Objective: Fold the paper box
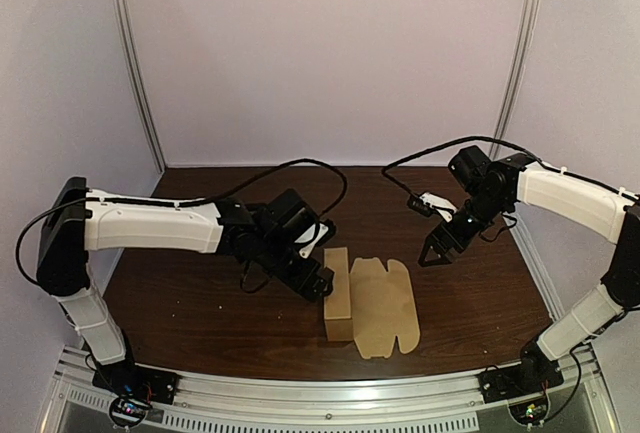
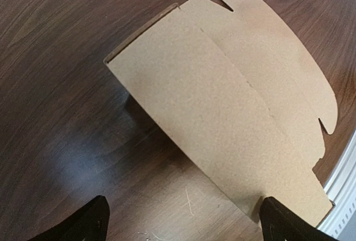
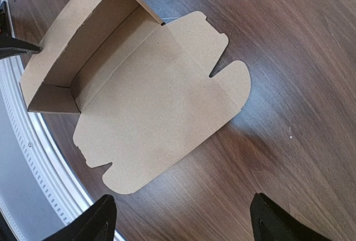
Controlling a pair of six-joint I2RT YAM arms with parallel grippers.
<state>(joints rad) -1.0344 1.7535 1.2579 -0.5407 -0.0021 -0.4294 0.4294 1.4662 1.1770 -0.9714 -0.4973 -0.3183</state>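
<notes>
Big dark wooden table point(image 1: 180, 303) across the frame, and near its front edge, dead centre, lies the paper box point(image 1: 372, 298), only part-built. 1 long wall point(image 1: 338, 298) stands upright on its left side with a short end flap raised. The tabbed lid panel point(image 1: 388, 303) lies flat on the table to the right.

Now the left claw point(image 1: 314, 280): it's just beside the outer face of that upright wall, fingers spread, gripping nothing. Over to the right claw point(image 1: 434, 251), hovering above and to the right of the flat panel, also spread wide and empty.

My read: the flat panel goes up next. Best done with the left claw bracing the wall so the box cannot slide. The right claw should come in low under the tabbed edge and lift along the crease, not across it.
</notes>
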